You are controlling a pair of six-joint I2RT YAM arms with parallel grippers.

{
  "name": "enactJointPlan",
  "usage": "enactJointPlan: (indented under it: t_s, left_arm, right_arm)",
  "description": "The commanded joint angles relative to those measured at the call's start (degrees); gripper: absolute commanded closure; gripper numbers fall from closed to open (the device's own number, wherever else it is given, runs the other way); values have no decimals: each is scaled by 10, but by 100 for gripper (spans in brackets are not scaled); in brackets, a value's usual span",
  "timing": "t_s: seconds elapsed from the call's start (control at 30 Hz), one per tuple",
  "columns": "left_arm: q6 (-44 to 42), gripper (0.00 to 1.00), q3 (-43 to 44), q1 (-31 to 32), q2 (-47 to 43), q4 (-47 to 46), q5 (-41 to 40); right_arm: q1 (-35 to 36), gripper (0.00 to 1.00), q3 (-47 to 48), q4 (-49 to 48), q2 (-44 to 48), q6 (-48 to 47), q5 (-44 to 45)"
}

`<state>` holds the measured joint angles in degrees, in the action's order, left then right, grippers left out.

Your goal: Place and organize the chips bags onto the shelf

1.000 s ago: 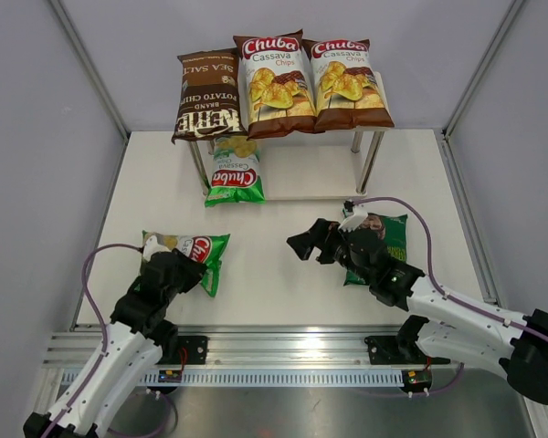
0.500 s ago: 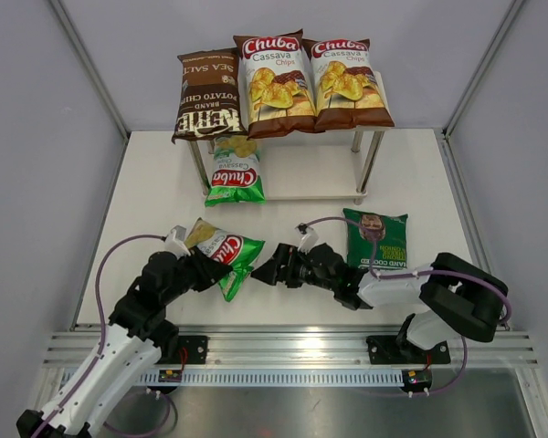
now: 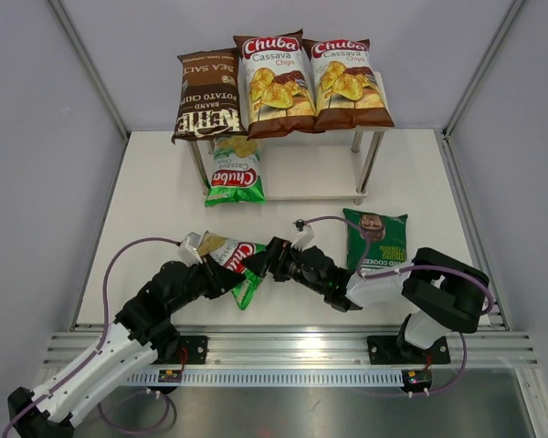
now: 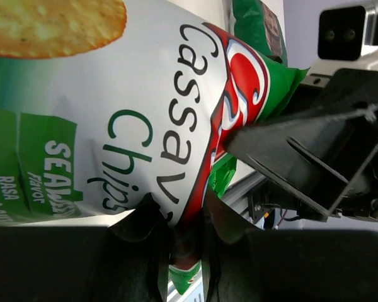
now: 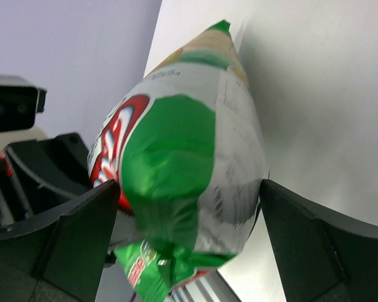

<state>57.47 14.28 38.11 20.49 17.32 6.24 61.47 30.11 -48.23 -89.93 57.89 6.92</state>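
The left gripper [image 3: 230,276] is clamping the light green Chuba bag [image 3: 225,250] by its edge, well in front of the shelf [image 3: 301,173]. The right gripper [image 3: 260,263] is straddling the bag's end, jaws spread wide

White table [image 3: 155,205], viewed from above.
Carried the two-tier shelf [image 3: 371,162] on metal legs at the far middle. Held one dark green bag [image 3: 376,239] flat on the bare top, right of centre, near the shelf's right legs but apart from them. Showed a light green Chuba bag [image 3: 235,172] at the shelf's left front, on the low board or the tabletop, could not tell which. Ended at a metal rail [image 3: 292,344] along the near edge.
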Motion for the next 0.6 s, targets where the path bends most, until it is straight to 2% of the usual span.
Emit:
enactJointPlan:
  t_s: [0.0,0.13,0.23,0.27,0.3,0.33,0.4,0.43,0.5,0.53,0.57]
  left_arm:
    - [23,100,-3,49,-6,-83,-18]
    - [33,100,-18,91,17,-113,-34]
    - [38,97,-26,118,19,-121,-49]
    - [38,93,-30,122,17,-118,-57]
    - [37,88,-31,124,6,-113,-60]
    - [34,74,-31,124,0,-105,-60]
    - [29,61,-27,124,-17,-71,-87]
    - [24,34,-24,124,-35,-57,-104]
    - [19,9,-13,124,-51,-9,-119]
    - [16,1,-8,125,-67,11,-141]
    - [15,1,-2,124,-73,52,-156]
  right_arm:
    - [9,1,29,-42,-11,6,62]
    - [11,1,46,-16,-11,-16,73]
    - [11,24,36,-47,-10,-38,74]
    - [13,33,23,-56,-9,-43,74]
    - [11,47,17,-65,-7,-46,71]
    - [12,52,11,-82,-5,-54,69]
    - [11,63,-2,-96,-3,-70,58]
    - [11,65,-10,-107,0,-76,54]
    - [11,69,-21,-134,5,-87,49]
    - [11,70,-36,-147,9,-91,47]
    - [11,71,-46,-159,14,-94,47]
